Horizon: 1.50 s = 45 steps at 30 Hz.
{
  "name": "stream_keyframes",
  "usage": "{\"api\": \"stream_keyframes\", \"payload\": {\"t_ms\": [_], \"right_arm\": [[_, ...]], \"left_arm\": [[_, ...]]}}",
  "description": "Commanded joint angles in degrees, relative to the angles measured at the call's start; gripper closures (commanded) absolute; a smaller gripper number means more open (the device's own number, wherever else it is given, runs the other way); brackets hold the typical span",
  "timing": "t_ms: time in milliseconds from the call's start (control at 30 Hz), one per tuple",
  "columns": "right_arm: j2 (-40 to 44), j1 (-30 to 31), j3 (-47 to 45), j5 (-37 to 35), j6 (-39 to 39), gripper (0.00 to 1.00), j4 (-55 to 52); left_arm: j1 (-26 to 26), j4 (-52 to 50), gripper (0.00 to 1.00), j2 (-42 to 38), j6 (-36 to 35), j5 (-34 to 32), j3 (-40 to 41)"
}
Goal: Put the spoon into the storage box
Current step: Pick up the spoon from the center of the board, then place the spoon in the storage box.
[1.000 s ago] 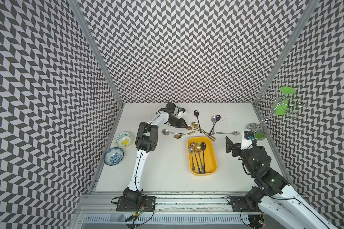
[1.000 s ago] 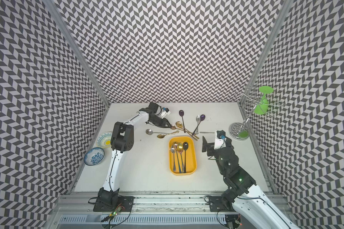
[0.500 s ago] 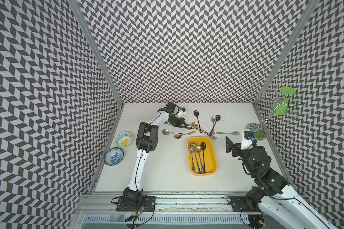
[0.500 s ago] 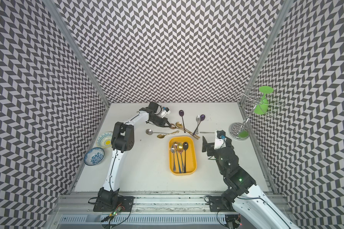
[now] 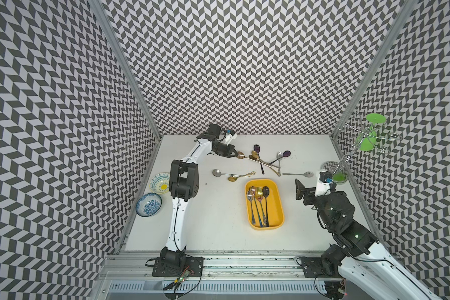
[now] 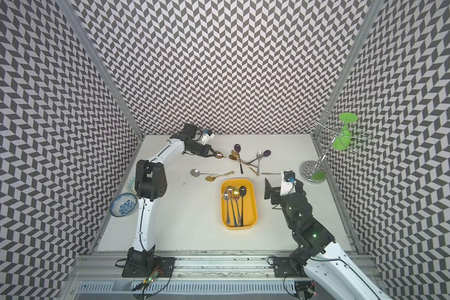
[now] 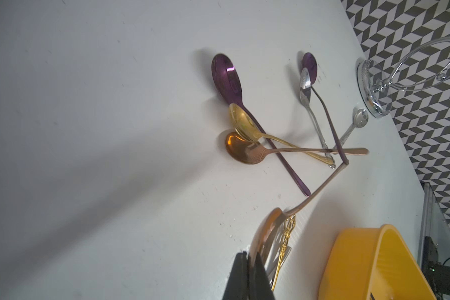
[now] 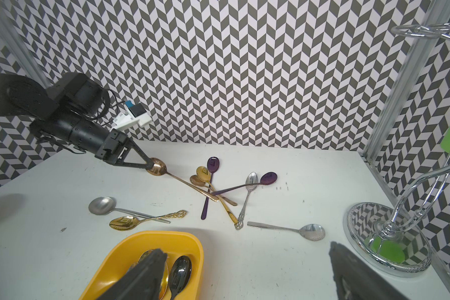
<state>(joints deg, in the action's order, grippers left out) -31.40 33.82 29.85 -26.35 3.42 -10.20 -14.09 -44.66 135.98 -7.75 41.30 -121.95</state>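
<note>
Spoon [image 8: 158, 166] slants diagonally, bowl in left pincer [image 8: 149, 164], handle toward pile [image 8: 211, 183].

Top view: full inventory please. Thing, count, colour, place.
storage box: 1, yellow, centre of table
spoons in box: 4, silver, copper, gold, black
loose spoons: 8, purple, gold, copper, silver, beyond the box
gripped spoon: 1, rose-gold, bowl pinched
bowls: 2, blue-white and yellow-teal, left table edge
glass rack: 1, chrome, right table edge
green goblet: 1, hanging on rack
left pincer: shut on gripped spoon
right pincer: open, near the box
</note>
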Motion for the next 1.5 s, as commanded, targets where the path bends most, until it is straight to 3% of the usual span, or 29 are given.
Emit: {"api": "stream_keyframes", "payload": {"t_ms": [0, 567, 733, 933, 1200, 1467], "right_arm": [[0.7, -0.3, -0.2, -1.2, -0.3, 0.0, 2.9], [1.4, -0.3, -0.2, 0.2, -0.3, 0.0, 3.2], [1.2, -0.3, -0.2, -1.1, -0.4, 0.0, 3.1], [1.2, -0.3, -0.3, -2.1, -0.4, 0.0, 3.0], [1.2, -0.3, -0.3, -1.3, -0.3, 0.0, 3.2], [1.4, -0.3, -0.3, -0.5, -0.3, 0.0, 3.2]], "left_arm": [[0.1, -0.6, 1.0, -5.1, -2.6, -1.0, 0.7], [-1.4, -1.3, 1.0, -20.6, -9.4, 4.7, 11.0], [-3.3, -4.9, 1.0, -22.6, -16.4, 3.5, 10.5], [-5.5, -9.0, 1.0, -22.2, -22.7, 1.6, 7.9], [-10.7, -22.0, 1.0, -20.2, -38.5, -0.9, 4.4], [-16.1, -25.7, 1.0, -18.1, -43.5, -8.0, 5.8]]}}
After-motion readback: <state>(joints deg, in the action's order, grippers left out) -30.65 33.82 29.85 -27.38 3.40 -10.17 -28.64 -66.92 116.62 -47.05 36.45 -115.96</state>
